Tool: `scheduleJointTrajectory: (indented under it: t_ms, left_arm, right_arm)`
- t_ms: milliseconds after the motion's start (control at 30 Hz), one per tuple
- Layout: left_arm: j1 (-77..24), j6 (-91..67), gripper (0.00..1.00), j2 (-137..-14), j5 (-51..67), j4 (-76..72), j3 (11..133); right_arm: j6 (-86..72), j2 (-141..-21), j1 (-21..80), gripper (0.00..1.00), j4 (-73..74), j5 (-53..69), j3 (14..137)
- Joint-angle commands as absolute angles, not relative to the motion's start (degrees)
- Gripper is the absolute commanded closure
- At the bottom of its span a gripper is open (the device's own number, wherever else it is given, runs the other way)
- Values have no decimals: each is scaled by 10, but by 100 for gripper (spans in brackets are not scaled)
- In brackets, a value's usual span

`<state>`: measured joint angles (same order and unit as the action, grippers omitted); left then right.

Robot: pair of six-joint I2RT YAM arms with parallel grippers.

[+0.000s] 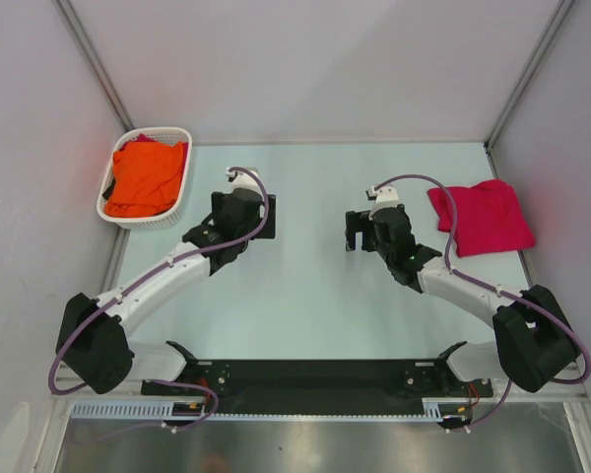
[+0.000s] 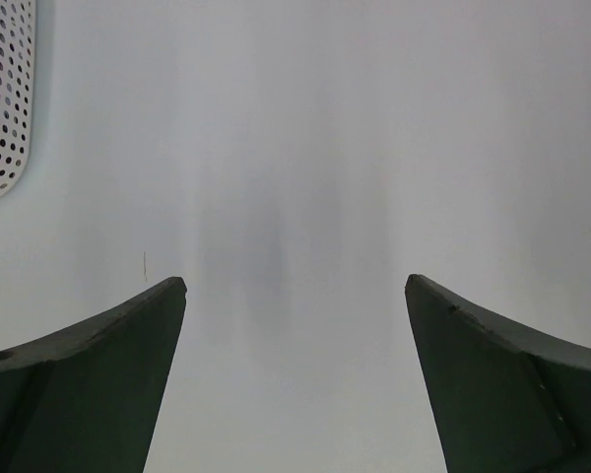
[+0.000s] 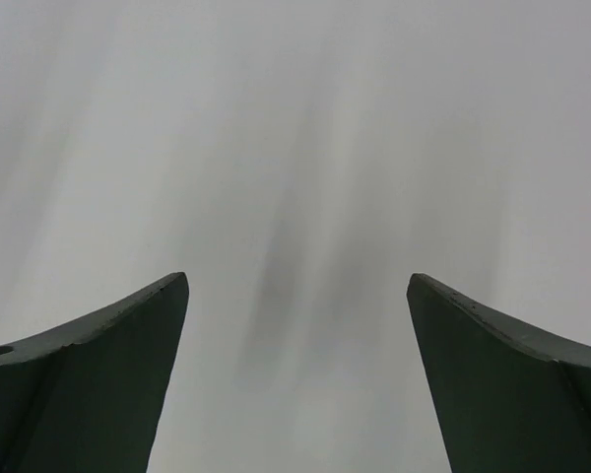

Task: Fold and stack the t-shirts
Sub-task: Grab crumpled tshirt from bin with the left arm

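Note:
A bright orange t-shirt point(image 1: 148, 177) lies crumpled in the white lattice basket point(image 1: 175, 212) at the far left, with a bit of crimson-pink cloth point(image 1: 143, 139) showing behind it. A folded crimson-pink t-shirt point(image 1: 481, 217) lies flat on the table at the far right. My left gripper point(image 1: 259, 211) is open and empty over the bare table, to the right of the basket; in the left wrist view point(image 2: 295, 286) only table lies between its fingers. My right gripper point(image 1: 355, 233) is open and empty, left of the folded shirt; the right wrist view point(image 3: 297, 281) shows only table.
The basket's rim shows at the top left of the left wrist view point(image 2: 2, 108). Grey walls with metal posts point(image 1: 94, 64) close in the table on the left, back and right. A black rail point(image 1: 315, 379) with the arm bases runs along the near edge.

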<state>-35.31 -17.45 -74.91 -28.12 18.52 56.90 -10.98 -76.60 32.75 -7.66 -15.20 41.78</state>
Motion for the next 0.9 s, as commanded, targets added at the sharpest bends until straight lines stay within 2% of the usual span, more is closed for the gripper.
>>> scheduleJointTrajectory:
  t_ms: [0,333,533,633,667,767,867]
  left_arm:
    - [-356,-177,0,-755,-286,178,576]
    - [-356,-178,0,-779,-304,199,593]
    - [-349,-162,0,-822,-362,212,614]
    - [-310,-158,0,-854,-416,256,675]
    - [-265,-181,0,-879,-414,281,703]
    - [-167,-226,1,-929,-357,363,815]
    - [-110,-239,0,-964,-333,398,909]
  right_arm:
    - [-115,-766,327,0,-96,-158,419]
    - [-115,-772,326,0,-92,-157,424]
    - [-114,-774,325,0,-90,-156,425]
    - [-113,-774,326,0,-86,-157,427]
    - [-113,-774,326,0,-85,-157,427]
    - [-113,-774,326,0,-84,-153,427]
    - [-113,-778,325,0,-85,-149,429]
